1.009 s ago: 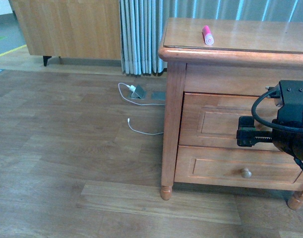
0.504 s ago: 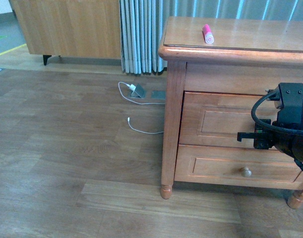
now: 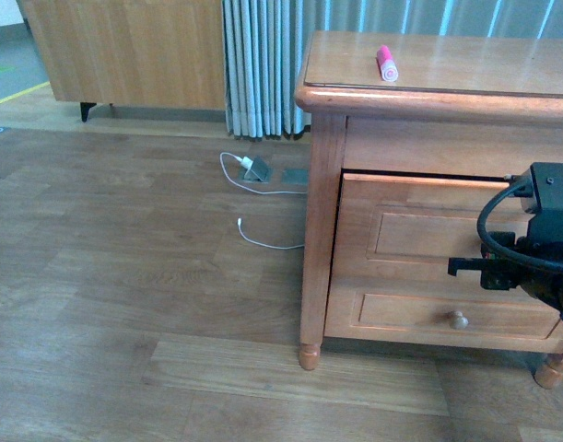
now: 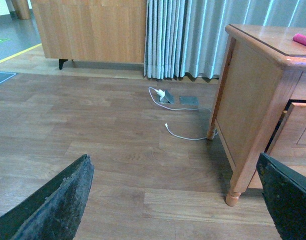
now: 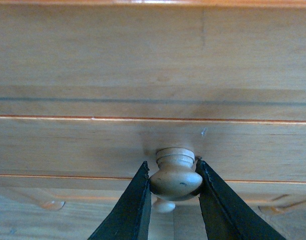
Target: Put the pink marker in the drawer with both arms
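The pink marker (image 3: pixel 386 63) lies on top of the wooden cabinet (image 3: pixel 465 92), near its front edge; its end also shows in the left wrist view (image 4: pixel 303 40). The taller drawer (image 3: pixel 410 230) stands pulled out a little, with a dark gap above its front. My right gripper (image 3: pixel 467 266) is at the drawer front, and its arm hides the knob in the front view. In the right wrist view the gripper (image 5: pixel 172 167) is shut on the pale round knob (image 5: pixel 176 179). My left gripper (image 4: pixel 173 200) is open and empty, above the floor left of the cabinet.
The shallower drawer (image 3: pixel 392 313) below is closed, with its own knob (image 3: pixel 458 320). A white cable (image 3: pixel 263 243) and a floor socket (image 3: pixel 256 170) lie left of the cabinet. Curtains (image 3: pixel 263 64) and a wooden sideboard (image 3: pixel 124 51) stand at the back.
The taller drawer has slid out towards me with my right gripper on its knob. The right gripper has moved towards me and slightly down.
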Tool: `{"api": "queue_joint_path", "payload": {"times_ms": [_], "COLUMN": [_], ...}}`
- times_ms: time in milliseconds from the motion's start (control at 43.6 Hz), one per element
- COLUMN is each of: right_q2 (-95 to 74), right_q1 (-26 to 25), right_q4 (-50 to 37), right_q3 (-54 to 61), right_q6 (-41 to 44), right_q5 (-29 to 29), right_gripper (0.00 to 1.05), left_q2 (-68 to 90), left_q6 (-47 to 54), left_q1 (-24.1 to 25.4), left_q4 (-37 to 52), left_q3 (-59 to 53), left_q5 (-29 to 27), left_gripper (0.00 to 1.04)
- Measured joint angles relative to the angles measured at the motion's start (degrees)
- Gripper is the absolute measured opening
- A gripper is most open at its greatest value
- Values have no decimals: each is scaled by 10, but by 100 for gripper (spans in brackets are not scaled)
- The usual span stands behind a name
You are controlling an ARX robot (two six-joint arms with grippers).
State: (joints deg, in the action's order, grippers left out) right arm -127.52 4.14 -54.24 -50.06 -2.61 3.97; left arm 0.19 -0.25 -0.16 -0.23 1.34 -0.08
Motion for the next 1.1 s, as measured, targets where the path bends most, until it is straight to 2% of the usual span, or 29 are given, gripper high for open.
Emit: {"api": "queue_joint_path", "payload": {"times_ms": [252, 436, 803, 848, 986, 1101], "right_q2": [80, 151, 222, 226, 254, 309], "right_q1": [-1, -17, -31, -31, -32, -40], "right_q4": [-27, -46, -56, -52, -45, -1], "right_q3": [140, 259, 366, 368, 378, 387], "right_q6": [-7, -6, 10, 12, 14, 15], "right_q5": [-28, -72, -114, -116, -121, -140], "right_gripper": [23, 23, 22, 25, 43, 59], "left_q2": [0, 0, 0, 0, 0, 0], "left_q6": [0, 0, 0, 0, 0, 0], "left_q1": [0, 0, 0, 0, 0, 0], "left_q4": [0, 0, 0, 0, 0, 0], "left_q3": [0, 0, 0, 0, 0, 0], "left_q5": [0, 0, 0, 0, 0, 0], "left_gripper": [99, 99, 99, 99, 99, 99]}}
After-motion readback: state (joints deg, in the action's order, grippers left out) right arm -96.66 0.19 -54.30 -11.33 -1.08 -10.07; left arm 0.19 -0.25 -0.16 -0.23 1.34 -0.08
